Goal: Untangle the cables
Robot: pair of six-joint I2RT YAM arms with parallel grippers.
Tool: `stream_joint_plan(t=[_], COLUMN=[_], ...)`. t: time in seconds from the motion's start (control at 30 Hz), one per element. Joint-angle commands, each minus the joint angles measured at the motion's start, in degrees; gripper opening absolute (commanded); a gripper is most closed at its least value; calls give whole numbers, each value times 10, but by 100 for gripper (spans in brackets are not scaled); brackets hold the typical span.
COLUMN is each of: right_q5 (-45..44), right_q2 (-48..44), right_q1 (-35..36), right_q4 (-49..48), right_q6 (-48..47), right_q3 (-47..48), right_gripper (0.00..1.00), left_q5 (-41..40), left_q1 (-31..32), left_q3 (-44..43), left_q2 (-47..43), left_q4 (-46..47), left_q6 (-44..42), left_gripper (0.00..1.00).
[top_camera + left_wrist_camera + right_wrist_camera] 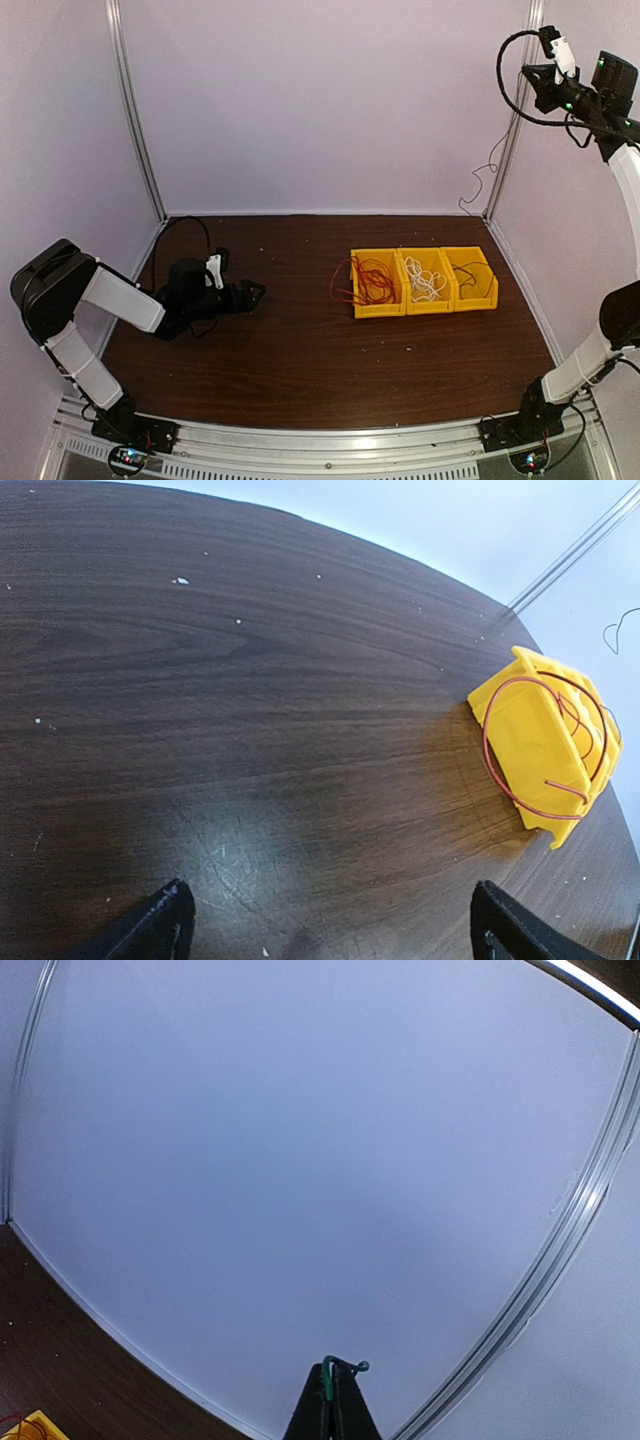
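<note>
My left end effector [248,294] lies low over the surface [300,360] with its jaws spread wide, holding nothing. I think it is parked there so it can reach what lies ahead of it. Ahead of it and off to one side is a row of yellow bins [430,306]. The nearest holds the red cable [374,283], and one loop has spilled over the bin wall facing this end effector. The white cable [426,280] sits bundled in the middle bin.

My right end effector [335,1372] is raised high near the corner post [515,120], clenched on a thin wire end. I take this to be the dark green cable [482,175], whose strand hangs below it against the wall. It seems to run down toward the farthest bin, but it is too fine to follow the whole way. I judge the arm is held that high so the strand hangs free of the other two.

The surface is dark wood grain with pale specks and a patch of glare under the left end effector. Plain pale walls enclose it, joined by metal posts.
</note>
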State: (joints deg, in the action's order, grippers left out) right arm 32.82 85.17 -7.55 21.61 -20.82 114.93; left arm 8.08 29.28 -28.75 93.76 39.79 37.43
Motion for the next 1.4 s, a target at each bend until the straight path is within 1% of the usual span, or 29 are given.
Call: stream_joint_plan(t=[0.0, 0.23, 0.73, 1.1, 1.23, 1.37], right_q5=[14, 20, 12, 0, -1, 1], right_q2=[1, -7, -72, -100, -113, -133], right_q1=[-4, -5, -6, -31, -52, -55], right_q4=[1, -2, -23, 11, 42, 94], right_q6=[12, 14, -5, -17, -29, -52], right_q3=[7, -20, -208, -209, -204, -214], right_gripper=[0, 0, 0, 0, 0, 0], left_q5=[8, 8, 8, 12, 11, 11], left_q1=[-4, -4, -4, -4, -4, -4], left_q3=[-11, -13, -14, -18, -16, -16], left_q2=[1, 4, 10, 14, 11, 12], left_q4=[18, 20, 19, 18, 18, 21], left_q6=[-3, -2, -3, -1, -2, 0], left_gripper=[98, 98, 98, 98, 98, 97])
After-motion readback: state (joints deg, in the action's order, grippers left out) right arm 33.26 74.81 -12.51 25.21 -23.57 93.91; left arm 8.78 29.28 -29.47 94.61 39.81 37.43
